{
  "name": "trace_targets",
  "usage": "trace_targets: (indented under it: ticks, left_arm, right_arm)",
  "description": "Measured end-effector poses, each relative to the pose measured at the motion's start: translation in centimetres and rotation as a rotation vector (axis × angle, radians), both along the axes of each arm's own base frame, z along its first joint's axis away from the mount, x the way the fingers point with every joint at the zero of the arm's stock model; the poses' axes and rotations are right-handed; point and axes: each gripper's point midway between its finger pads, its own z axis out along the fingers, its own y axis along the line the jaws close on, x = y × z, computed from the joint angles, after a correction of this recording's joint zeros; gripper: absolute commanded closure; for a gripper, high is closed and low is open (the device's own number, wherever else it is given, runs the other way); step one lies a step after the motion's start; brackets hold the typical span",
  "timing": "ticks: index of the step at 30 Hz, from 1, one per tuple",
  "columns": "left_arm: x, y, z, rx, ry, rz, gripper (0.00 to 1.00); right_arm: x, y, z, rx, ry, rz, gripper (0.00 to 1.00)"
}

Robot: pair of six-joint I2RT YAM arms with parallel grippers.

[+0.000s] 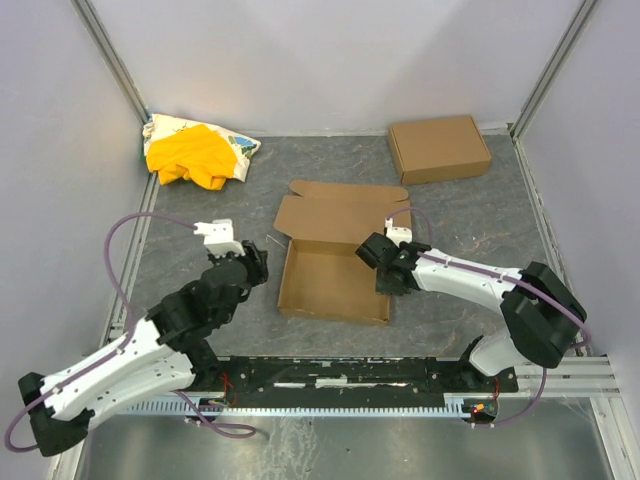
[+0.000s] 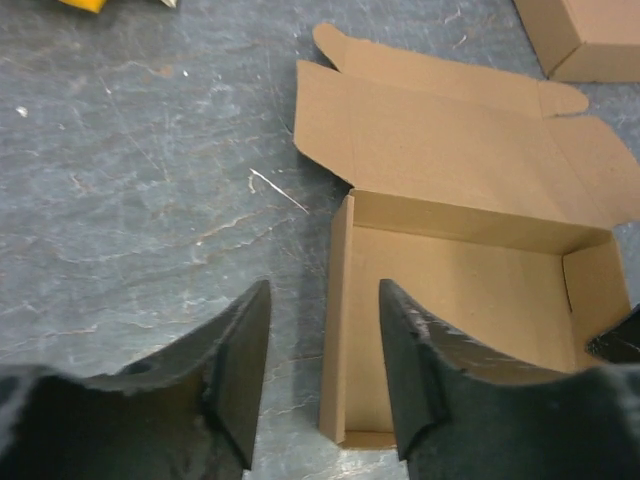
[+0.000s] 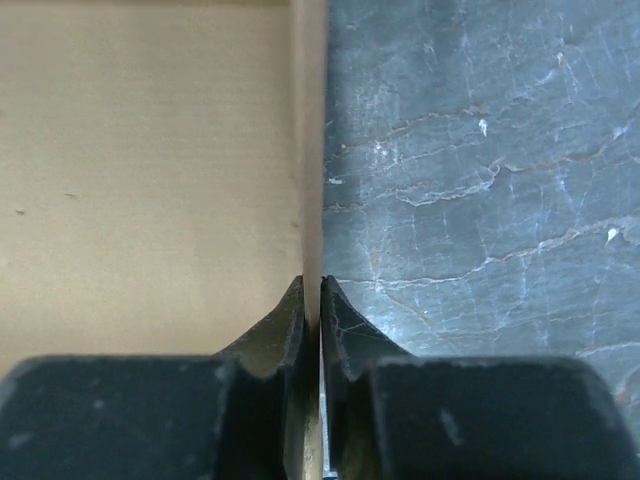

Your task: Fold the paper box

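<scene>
The paper box (image 1: 335, 282) lies mid-table as a shallow brown tray with its walls raised and its lid (image 1: 340, 213) flat toward the back. My right gripper (image 1: 388, 278) is shut on the tray's right wall. In the right wrist view the thin wall (image 3: 311, 150) runs straight into the closed jaws of the right gripper (image 3: 312, 287), with the tray floor to its left. My left gripper (image 1: 258, 264) stands open just left of the tray. In the left wrist view the paper box (image 2: 470, 300) shows its left wall in the gap of the left gripper (image 2: 325, 292), unclamped.
A ready-made closed cardboard box (image 1: 440, 149) (image 2: 590, 35) sits at the back right. A yellow-and-white cloth heap (image 1: 200, 151) lies in the back left corner. Enclosure walls stand on both sides, and a black rail (image 1: 340, 378) runs along the near edge.
</scene>
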Motion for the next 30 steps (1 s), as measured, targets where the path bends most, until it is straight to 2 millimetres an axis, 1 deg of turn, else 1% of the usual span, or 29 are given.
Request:
trace_targets:
  ticks: [1, 3, 4, 6, 7, 9, 10, 11, 13, 14, 15, 16, 17, 18, 20, 21, 22, 23, 24, 26, 28, 30]
  left_arm:
    - [0.3, -0.6, -0.4, 0.003, 0.012, -0.005, 0.34]
    - [1.1, -1.6, -1.1, 0.015, 0.030, -0.008, 0.27]
    - [1.5, -2.2, -1.5, 0.022, 0.042, -0.011, 0.25]
    - [2.6, -3.2, -2.1, 0.034, 0.075, -0.014, 0.23]
    - [3.3, -3.7, -2.4, 0.037, 0.097, -0.017, 0.23]
    - [5.1, -4.6, -2.7, 0.025, 0.141, -0.021, 0.24]
    - [6.1, -4.7, -2.6, 0.012, 0.157, -0.017, 0.23]
    - [7.4, -4.8, -2.5, -0.008, 0.175, -0.013, 0.23]
    - [10.2, -4.5, -1.8, -0.044, 0.194, 0.014, 0.24]
    - [11.0, -4.4, -1.4, -0.053, 0.195, 0.023, 0.24]
    - [12.3, -4.2, -0.8, -0.070, 0.194, 0.035, 0.24]
    - [13.1, -4.2, -0.3, -0.083, 0.190, 0.037, 0.24]
    - [14.1, -3.9, 0.3, -0.101, 0.188, 0.041, 0.24]
    - [14.8, -3.8, 0.8, -0.117, 0.186, 0.038, 0.25]
    - [16.6, -3.2, 1.3, -0.154, 0.193, 0.035, 0.27]
    - [17.7, -2.6, 1.2, -0.172, 0.198, 0.038, 0.27]
    - [18.5, -2.0, 1.0, -0.185, 0.206, 0.042, 0.28]
    - [19.5, -0.9, 0.1, -0.200, 0.226, 0.054, 0.30]
    - [20.0, -0.2, -0.8, -0.211, 0.251, 0.058, 0.32]
    - [20.7, 1.0, -2.7, -0.230, 0.297, 0.066, 0.34]
    - [21.1, 1.4, -4.4, -0.254, 0.330, 0.053, 0.35]
    - [21.3, 0.7, -6.3, -0.282, 0.378, 0.014, 0.36]
  right_arm:
    - [0.1, 0.1, 0.0, 0.001, -0.001, 0.007, 0.64]
    - [0.1, 0.1, 0.1, -0.003, 0.001, 0.033, 0.54]
    - [0.1, 0.1, 0.1, -0.006, 0.001, 0.045, 0.50]
    - [0.0, -0.1, 0.4, -0.013, -0.001, 0.064, 0.42]
    - [0.0, -0.2, 0.8, -0.012, -0.007, 0.068, 0.41]
    - [-0.1, -0.6, 1.9, -0.008, -0.029, 0.078, 0.34]
    - [-0.1, -0.9, 2.8, -0.003, -0.049, 0.078, 0.32]
    - [-0.1, -1.2, 3.5, 0.003, -0.067, 0.077, 0.31]
    - [0.3, -1.9, 5.8, 0.026, -0.117, 0.072, 0.30]
    - [0.6, -2.2, 6.8, 0.035, -0.137, 0.068, 0.30]
    - [1.3, -2.5, 8.1, 0.056, -0.158, 0.062, 0.30]
    - [2.1, -2.9, 9.2, 0.074, -0.174, 0.053, 0.30]
    - [2.9, -3.2, 9.9, 0.091, -0.176, 0.041, 0.30]
    - [4.2, -3.7, 10.8, 0.114, -0.178, 0.024, 0.29]
    - [7.1, -4.8, 12.0, 0.157, -0.171, -0.019, 0.29]
    - [8.4, -5.2, 12.4, 0.175, -0.169, -0.035, 0.29]
    - [10.1, -5.8, 12.6, 0.199, -0.164, -0.055, 0.30]
    - [11.5, -6.3, 12.5, 0.218, -0.160, -0.069, 0.30]
    - [12.5, -6.7, 12.2, 0.231, -0.151, -0.080, 0.31]
    - [13.6, -7.1, 11.2, 0.261, -0.121, -0.093, 0.32]
    - [13.9, -7.2, 10.1, 0.283, -0.086, -0.101, 0.35]
    - [14.1, -7.1, 9.2, 0.298, -0.057, -0.100, 0.38]
